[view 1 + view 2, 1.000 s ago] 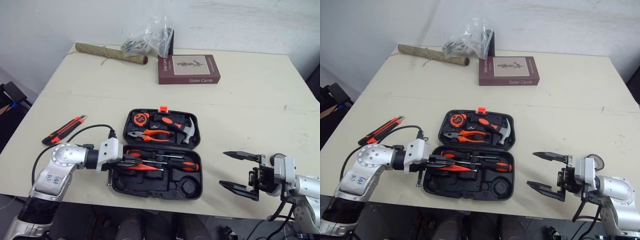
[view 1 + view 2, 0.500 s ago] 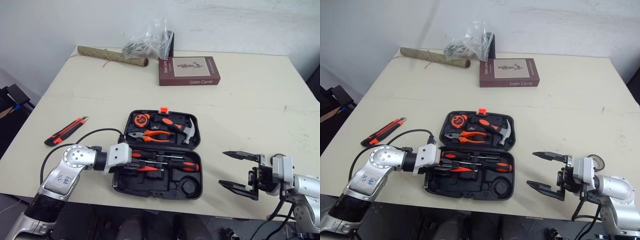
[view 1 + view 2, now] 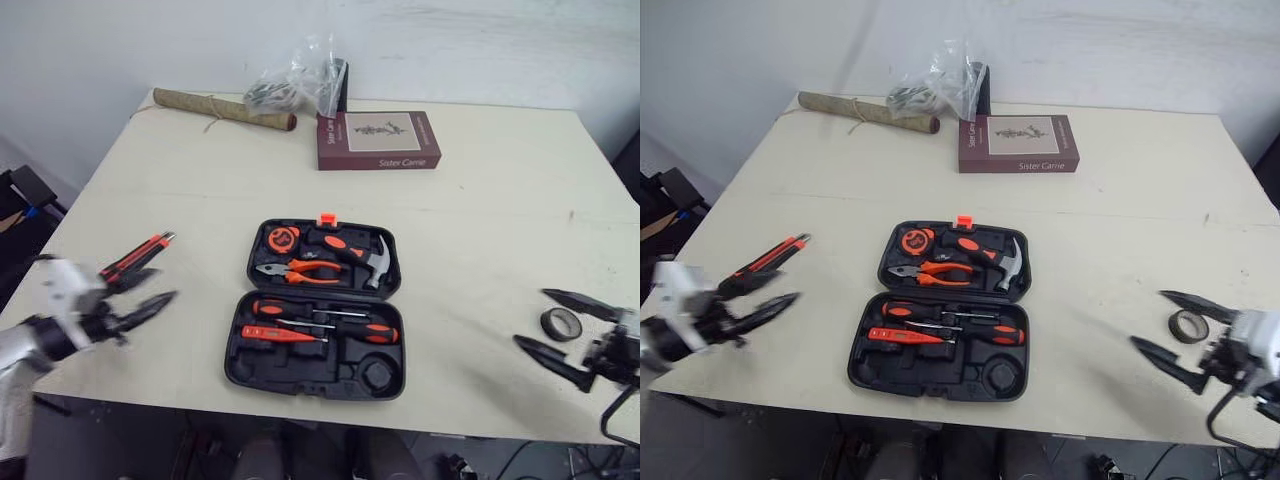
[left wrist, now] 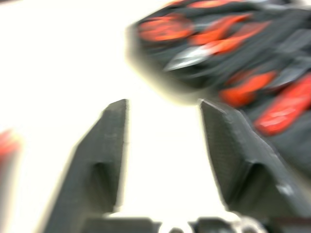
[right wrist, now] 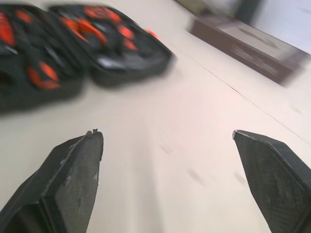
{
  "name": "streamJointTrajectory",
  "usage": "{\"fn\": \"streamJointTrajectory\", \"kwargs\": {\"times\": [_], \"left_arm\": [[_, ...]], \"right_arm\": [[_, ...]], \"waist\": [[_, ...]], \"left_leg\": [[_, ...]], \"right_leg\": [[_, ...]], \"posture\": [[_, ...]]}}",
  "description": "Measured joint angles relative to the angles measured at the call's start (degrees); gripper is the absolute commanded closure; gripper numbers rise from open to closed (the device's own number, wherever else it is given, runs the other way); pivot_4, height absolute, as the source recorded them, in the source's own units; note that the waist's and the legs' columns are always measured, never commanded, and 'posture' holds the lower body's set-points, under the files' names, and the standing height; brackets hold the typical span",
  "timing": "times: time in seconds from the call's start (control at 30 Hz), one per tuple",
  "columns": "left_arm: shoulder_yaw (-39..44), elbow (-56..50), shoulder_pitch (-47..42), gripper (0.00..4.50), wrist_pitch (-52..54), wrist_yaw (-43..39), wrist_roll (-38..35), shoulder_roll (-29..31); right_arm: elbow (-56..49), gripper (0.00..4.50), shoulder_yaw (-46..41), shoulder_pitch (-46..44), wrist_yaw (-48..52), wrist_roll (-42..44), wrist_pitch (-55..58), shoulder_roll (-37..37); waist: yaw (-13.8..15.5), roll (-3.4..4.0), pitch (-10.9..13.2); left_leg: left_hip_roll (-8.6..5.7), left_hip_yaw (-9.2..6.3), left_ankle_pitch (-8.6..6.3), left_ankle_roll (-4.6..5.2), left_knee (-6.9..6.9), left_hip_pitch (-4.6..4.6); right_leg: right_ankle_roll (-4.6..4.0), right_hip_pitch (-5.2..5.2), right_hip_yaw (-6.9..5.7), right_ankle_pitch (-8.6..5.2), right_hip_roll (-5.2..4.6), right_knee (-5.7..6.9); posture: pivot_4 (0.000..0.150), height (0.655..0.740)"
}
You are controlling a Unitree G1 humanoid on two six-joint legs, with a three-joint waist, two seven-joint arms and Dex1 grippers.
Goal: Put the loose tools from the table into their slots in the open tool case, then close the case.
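- Right gripper [image 3: 530,317], lower right, is spread wide and empty; a tape roll [image 3: 561,323] on the table [image 3: 480,230] shows between its fingers.
- Left gripper [image 3: 788,286], lower left, is wide apart and empty; the utility knife [image 3: 150,246] lies just beyond it.
- Tool case [image 3: 290,362] lies open at centre; pliers [image 3: 300,269] and hammer [image 3: 372,262] sit inside.
- Book [image 3: 378,140] lies at top centre.

The left gripper [image 3: 164,284] appeared blurred and covered the near end of the utility knife [image 3: 140,252]. In both wrist views the tool case [image 4: 233,63] was blurred, its contents indistinct. What the plastic bag [image 3: 300,80] held was too small to identify.
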Motion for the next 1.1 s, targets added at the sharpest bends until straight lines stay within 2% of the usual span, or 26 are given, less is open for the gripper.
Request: {"fn": "streamJointTrajectory", "kwargs": {"times": [0.03,0.17,0.3,0.4,0.53,0.7,0.83,0.97,1.1], "left_arm": [[3.06,4.25,0.92,0.04,-1.99,1.15,0.91,0.63],[12.51,21.99,4.9,0.01,-9.08,4.69,3.94,4.75],[16.86,32.65,7.72,0.01,-12.11,6.35,4.33,6.79],[17.18,34.43,8.73,0.01,-12.38,5.09,3.54,6.58],[16.76,29.6,8.48,0.01,-10.41,3.11,0.75,5.4],[13.95,20.83,6.61,0.01,-3.71,-0.2,-3.13,5.7],[10.2,18.26,3.75,0.01,0.68,-3.08,-3.85,9.14],[1.28,25.79,-6.83,0.01,0.0,-6.86,-0.13,14.38],[-10.2,39.53,-20.91,0.01,-2.96,-9.63,6.31,15.42]], "right_arm": [[3.19,0.0,-1.8,1.34,-0.3,-0.79,-1.33,-0.35],[14.49,0.0,-7.25,6.51,-2.05,-3.29,-4.95,-0.69],[18.89,0.0,-9.64,8.69,-3.92,-4.23,-7.76,-0.69],[19.18,0.0,-9.71,8.51,-4.48,-4.4,-8.71,-0.66],[15.03,0.0,-6.32,3.95,-5.33,-3.69,-7.78,0.47],[4.7,0.0,0.65,-1.62,-5.89,-1.14,-3.32,3.16],[-4.74,0.0,5.92,-3.49,-6.38,1.56,1.37,5.46],[-10.69,0.0,11.57,-6.44,-6.0,3.16,4.13,7.25],[-14.9,0.0,15.66,-10.53,-5.82,4.82,6.91,8.41]], "waist": [[0.01,0.0,0.0],[-0.22,-0.02,-0.02],[-0.64,-0.08,-0.08],[-0.62,-0.08,-0.08],[-0.55,-0.08,-0.09],[-0.5,0.05,-0.09],[-0.18,0.03,-0.09],[-0.09,0.11,-0.12],[-0.16,0.06,-0.14]], "left_leg": [[0.0,0.01,0.0,0.0,-0.08,0.0],[0.03,0.1,-0.03,-0.05,-0.29,0.02],[0.05,0.14,-0.1,-0.09,-0.34,0.11],[0.06,0.12,-0.11,-0.13,-0.35,0.1],[0.06,0.09,-0.28,-0.46,-0.35,0.08],[0.04,0.09,-0.1,-0.21,-0.35,0.02],[0.04,0.08,-0.06,-0.19,-0.29,0.02],[-0.04,0.09,-0.02,-0.14,-0.26,0.03],[-0.03,0.14,0.08,-0.35,-0.18,-0.19]], "right_leg": [[0.0,-0.02,0.0,0.0,0.0,-0.06],[-0.01,-0.08,0.02,0.0,-0.01,-0.22],[-0.01,-0.07,0.07,0.0,-0.06,-0.18],[-0.02,-0.08,0.07,0.0,-0.07,-0.17],[-0.03,-0.1,0.07,0.0,-0.08,-0.17],[-0.04,-0.2,0.05,-0.01,-0.07,-0.04],[-0.04,-0.21,0.01,-0.01,-0.06,0.08],[-0.04,-0.19,0.01,-0.01,-0.08,0.13],[-0.04,-0.53,-0.02,-0.01,-0.05,0.36]], "posture": [[0.15,0.74],[0.15,0.74],[0.15,0.74],[0.15,0.74],[0.15,0.74],[0.15,0.74],[0.15,0.74],[0.15,0.74],[0.15,0.74]]}}
